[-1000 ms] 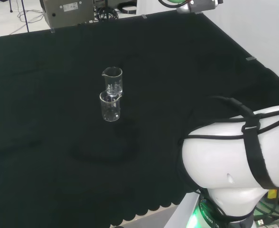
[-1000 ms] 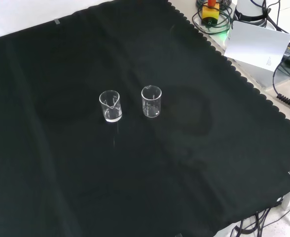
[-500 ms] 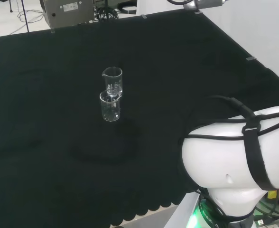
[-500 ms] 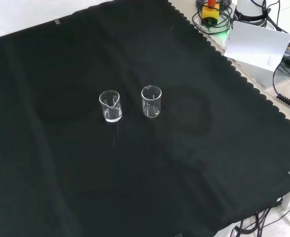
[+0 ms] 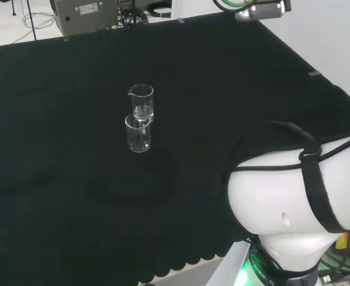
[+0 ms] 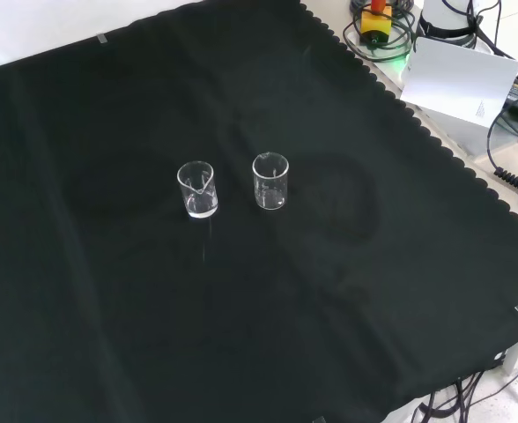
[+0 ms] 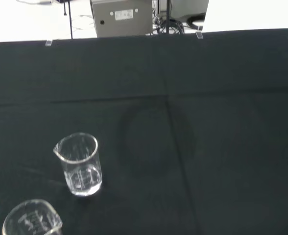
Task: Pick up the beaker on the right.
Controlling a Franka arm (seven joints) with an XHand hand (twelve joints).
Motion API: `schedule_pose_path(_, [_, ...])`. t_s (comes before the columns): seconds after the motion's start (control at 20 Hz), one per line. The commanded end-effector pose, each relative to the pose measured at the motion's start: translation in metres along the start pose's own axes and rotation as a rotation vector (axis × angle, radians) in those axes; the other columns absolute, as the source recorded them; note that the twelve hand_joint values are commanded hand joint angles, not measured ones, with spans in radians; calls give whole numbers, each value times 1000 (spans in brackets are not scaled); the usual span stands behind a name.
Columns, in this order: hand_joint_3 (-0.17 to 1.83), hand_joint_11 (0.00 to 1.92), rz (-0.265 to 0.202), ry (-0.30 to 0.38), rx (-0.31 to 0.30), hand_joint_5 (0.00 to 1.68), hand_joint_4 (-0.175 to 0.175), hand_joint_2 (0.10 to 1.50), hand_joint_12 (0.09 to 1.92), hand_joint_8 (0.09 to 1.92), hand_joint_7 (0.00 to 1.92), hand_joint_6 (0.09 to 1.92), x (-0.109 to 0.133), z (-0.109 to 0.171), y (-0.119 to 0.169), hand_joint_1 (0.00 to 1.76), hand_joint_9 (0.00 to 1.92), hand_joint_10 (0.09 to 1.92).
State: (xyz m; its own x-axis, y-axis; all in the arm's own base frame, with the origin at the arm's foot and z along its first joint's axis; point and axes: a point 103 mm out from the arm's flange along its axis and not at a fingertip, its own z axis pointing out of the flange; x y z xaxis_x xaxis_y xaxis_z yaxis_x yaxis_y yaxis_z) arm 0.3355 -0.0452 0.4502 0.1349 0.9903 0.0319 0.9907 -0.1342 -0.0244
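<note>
Clear glass: two beakers near mid-cloth. Front view: target beaker (image 6: 270, 181) right of other beaker (image 6: 196, 189), w/ a gap between. Hand's state can't be told. Risk: approach clips the neighbour, toppling it.

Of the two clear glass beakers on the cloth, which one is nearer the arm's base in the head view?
The nearer clear glass beaker, partly overlapping the farther beaker behind it; in the front view it is the right-hand one.

We see our rounded white arm link (image 5: 294, 196) wrapped in black cables (image 5: 318, 190), a green-lit ring (image 5: 252, 271) at its base.
</note>
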Motion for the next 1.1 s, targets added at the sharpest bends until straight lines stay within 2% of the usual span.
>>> schedule_pose_path(0.05, [275, 2, -10, 91, 4, 318, -40, 1172, 1412, 537, 90, 87, -21, 48, 48, 269, 240, 716])
schedule_pose_path(0.2, [263, 12, -21, 122, 32, 335, -44, 1137, 1425, 565, 103, 87, -20, 70, 78, 334, 266, 719])
schedule_pose_path(0.5, [269, 13, -39, 130, 87, 338, -46, 1084, 1426, 607, 89, 87, -5, 117, 122, 369, 276, 715])
schedule_pose_path(0.7, [269, 1, -58, 136, 134, 342, -46, 1055, 1396, 622, 92, 87, 1, 147, 136, 383, 278, 717])
schedule_pose_path(0.85, [267, 0, -72, 168, 167, 344, -46, 1035, 1378, 627, 91, 87, 4, 170, 145, 383, 271, 716])
schedule_pose_path(1.1, [258, 0, -127, 198, 208, 345, -45, 998, 1365, 633, 84, 87, 17, 207, 157, 410, 265, 718])
